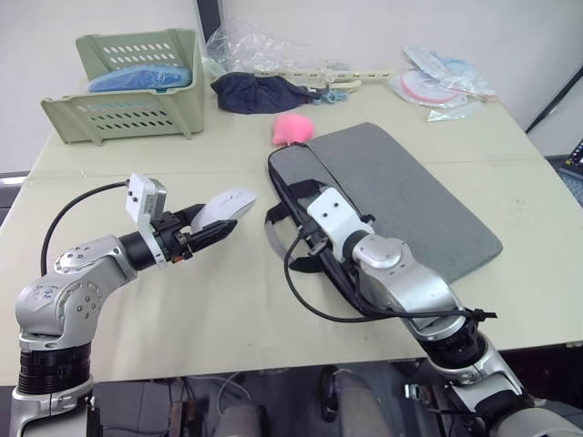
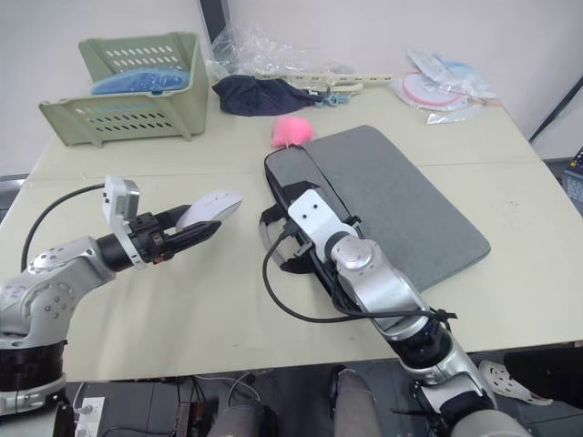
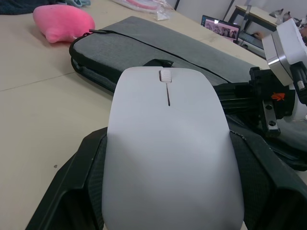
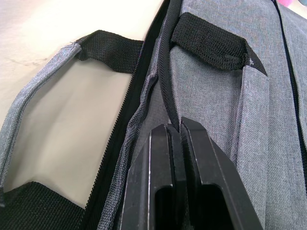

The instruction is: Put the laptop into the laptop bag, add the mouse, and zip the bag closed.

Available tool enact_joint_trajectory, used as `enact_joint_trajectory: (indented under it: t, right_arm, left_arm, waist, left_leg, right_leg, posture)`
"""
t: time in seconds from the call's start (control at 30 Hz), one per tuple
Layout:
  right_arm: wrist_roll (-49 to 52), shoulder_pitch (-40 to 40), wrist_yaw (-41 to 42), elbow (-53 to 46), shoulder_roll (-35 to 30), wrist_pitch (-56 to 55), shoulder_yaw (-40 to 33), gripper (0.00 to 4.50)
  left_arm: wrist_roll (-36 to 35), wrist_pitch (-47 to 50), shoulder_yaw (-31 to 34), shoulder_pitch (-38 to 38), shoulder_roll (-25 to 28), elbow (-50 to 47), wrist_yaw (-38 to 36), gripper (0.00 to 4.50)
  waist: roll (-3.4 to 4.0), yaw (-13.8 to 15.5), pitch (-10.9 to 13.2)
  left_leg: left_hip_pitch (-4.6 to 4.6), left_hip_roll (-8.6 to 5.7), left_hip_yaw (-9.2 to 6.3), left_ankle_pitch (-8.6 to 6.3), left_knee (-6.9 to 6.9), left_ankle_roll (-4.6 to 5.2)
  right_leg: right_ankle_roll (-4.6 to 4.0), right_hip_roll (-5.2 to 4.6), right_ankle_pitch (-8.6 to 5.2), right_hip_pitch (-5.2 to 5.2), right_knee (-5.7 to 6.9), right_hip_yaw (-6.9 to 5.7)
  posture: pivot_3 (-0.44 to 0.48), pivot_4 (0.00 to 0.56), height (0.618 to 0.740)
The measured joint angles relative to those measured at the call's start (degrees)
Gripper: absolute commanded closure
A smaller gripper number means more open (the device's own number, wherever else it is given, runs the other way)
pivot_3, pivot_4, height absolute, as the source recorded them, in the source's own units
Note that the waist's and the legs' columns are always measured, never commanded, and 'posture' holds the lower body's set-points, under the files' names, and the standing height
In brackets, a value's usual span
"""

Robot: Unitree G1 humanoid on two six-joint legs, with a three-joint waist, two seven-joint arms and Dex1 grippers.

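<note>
Mouse [image 3: 170, 143] in left gripper [image 1: 211, 229]

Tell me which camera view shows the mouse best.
The left wrist view: the mouse spans the frame, scroll wheel visible, seated between the left tool's fingers. Both eye views show it small, held above the table beside the laptop bag.

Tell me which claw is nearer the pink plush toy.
Right. The right claw pinches the laptop bag's edge, nearer the pink plush toy; the left claw, holding the mouse, is farther.
</note>
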Motion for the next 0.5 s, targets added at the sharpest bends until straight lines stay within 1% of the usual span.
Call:
enact_joint_trajectory:
  t: [0.1,0.27,0.3,0.37,0.5]
  right_arm:
    - [0.01,-0.03,0.09,-0.03,0.09,0.32,-0.11,4.39]
    - [1.92,-2.16,2.30,-0.86,0.39,4.65,-3.09,4.39]
    - [2.58,-3.27,2.86,-1.54,0.43,6.04,-4.40,4.39]
    - [5.23,-8.18,4.72,-2.69,0.67,11.04,-9.23,4.39]
    - [7.32,-12.90,5.98,-4.57,0.52,15.68,-13.75,4.39]
  left_arm:
    - [0.02,0.00,-0.28,-0.06,-0.16,0.00,0.04,1.69]
    - [0.74,-0.11,-2.69,-0.22,-0.44,-0.01,-0.21,1.69]
    - [0.83,-0.24,-3.26,-0.27,-0.66,-0.01,-0.28,1.69]
    - [1.89,-1.23,-5.27,-0.93,-1.86,0.38,-0.42,1.69]
    - [3.23,-2.59,-7.74,-2.43,-3.53,2.40,-0.69,1.69]
  waist:
    - [0.00,0.02,0.00]
    - [0.02,0.04,0.02]
    - [0.02,0.06,0.02]
    - [0.06,0.07,0.04]
    - [0.06,-0.04,0.04]
  left_leg:
    - [0.00,0.00,0.00,0.00,0.00,0.00]
    - [-0.02,-0.01,0.00,0.00,0.01,0.00]
    - [-0.03,0.00,-0.01,0.00,0.02,0.00]
    - [-0.04,-0.01,-0.02,0.00,0.05,0.00]
    - [-0.02,0.01,-0.03,0.00,0.02,0.00]
  right_leg:
    - [0.00,0.00,0.00,0.00,0.00,0.00]
    - [0.00,0.00,0.00,0.00,-0.02,0.00]
    - [0.00,0.00,0.00,0.00,-0.01,-0.01]
    - [0.00,0.00,0.00,0.00,-0.01,-0.01]
    - [0.00,0.02,0.00,0.00,0.01,-0.02]
  posture:
    - [0.000,0.150,0.740]
    - [0.000,0.150,0.740]
    - [0.000,0.150,0.740]
    - [0.000,0.150,0.740]
    - [0.000,0.150,0.740]
